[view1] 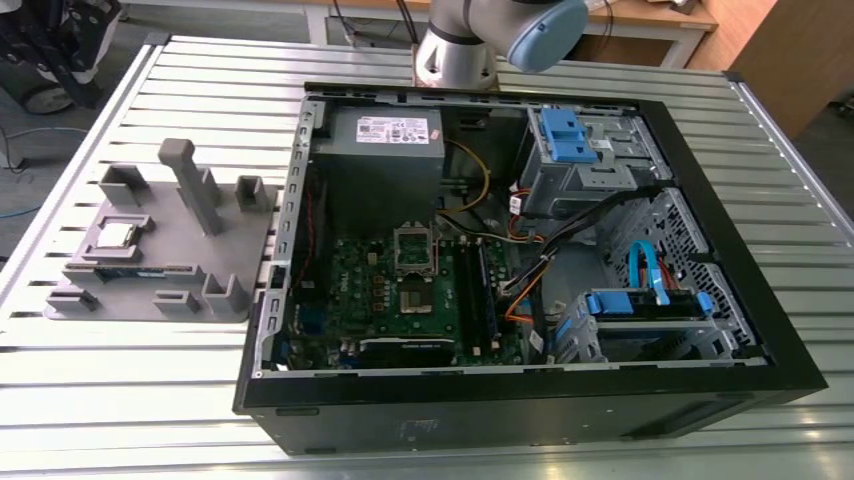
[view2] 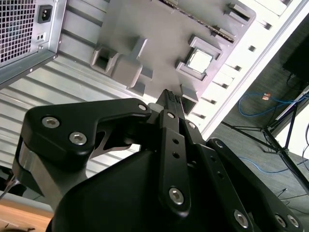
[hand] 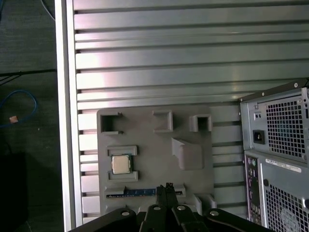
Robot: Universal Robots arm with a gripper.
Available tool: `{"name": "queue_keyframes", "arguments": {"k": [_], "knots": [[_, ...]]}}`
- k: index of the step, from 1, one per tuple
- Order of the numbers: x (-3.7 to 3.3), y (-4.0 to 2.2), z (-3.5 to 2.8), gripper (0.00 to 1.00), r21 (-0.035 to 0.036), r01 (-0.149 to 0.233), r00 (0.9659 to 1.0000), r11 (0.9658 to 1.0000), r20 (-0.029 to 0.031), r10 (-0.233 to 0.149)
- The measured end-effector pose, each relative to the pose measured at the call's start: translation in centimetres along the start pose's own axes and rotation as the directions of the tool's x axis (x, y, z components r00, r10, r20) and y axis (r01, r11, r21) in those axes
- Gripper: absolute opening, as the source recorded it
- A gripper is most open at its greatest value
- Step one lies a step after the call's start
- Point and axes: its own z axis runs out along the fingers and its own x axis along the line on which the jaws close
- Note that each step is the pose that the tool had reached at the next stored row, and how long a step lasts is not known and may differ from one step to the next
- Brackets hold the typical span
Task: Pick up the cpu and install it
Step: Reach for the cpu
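The cpu (view1: pixel 118 234) is a small silver square lying flat in a framed pocket of the grey tray (view1: pixel 167 235), at the exterior view's left of the computer case. Both wrist views look down on it from well above: the cpu (view2: pixel 199 62) (hand: pixel 120 164) sits untouched in the tray (view2: pixel 159 34) (hand: pixel 149 145). My gripper (view2: pixel 170 99) (hand: pixel 167 186) hangs high over the tray's edge, its black fingertips pressed together with nothing between them. The motherboard socket (view1: pixel 415 250) lies inside the case, its silver frame around a dark centre.
A blue memory stick (hand: pixel 135 191) lies in a tray slot beside the cpu. The tray has upright posts (view1: pixel 194 185). The open computer case (view1: pixel 534 250) holds cables, blue drive bays and a power supply (view1: pixel 387 135). The ribbed metal table (hand: pixel 169 58) ends near the tray.
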Motion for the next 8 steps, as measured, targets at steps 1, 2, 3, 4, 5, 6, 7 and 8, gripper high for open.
{"name": "queue_keyframes", "arguments": {"k": [1, 2, 3, 4, 5, 6, 7, 8], "knots": [[0.03, -0.01, 0.07, 0.11, 0.0000, 0.000, 1.0000, 1.0000, -0.0001, 0.000], [0.07, -0.02, 0.14, 0.11, 0.0002, 0.000, 1.0000, 1.0000, -0.0002, 0.000], [0.10, -0.03, 0.22, 0.11, 0.0001, 0.000, 1.0000, 1.0000, -0.0001, 0.000], [0.13, -0.04, 0.29, 0.11, 0.0001, 0.000, 1.0000, 1.0000, -0.0001, 0.000], [0.16, -0.05, 0.37, 0.11, 0.0001, 0.000, 1.0000, 1.0000, -0.0002, 0.000], [0.18, -0.06, 0.45, 0.11, 0.0001, 0.000, 1.0000, 1.0000, -0.0002, 0.000], [0.21, -0.06, 0.52, 0.11, 0.0001, 0.000, 1.0000, 1.0000, -0.0002, 0.000], [0.23, -0.07, 0.60, 0.11, 0.0001, 0.000, 1.0000, 1.0000, -0.0002, 0.000]]}}
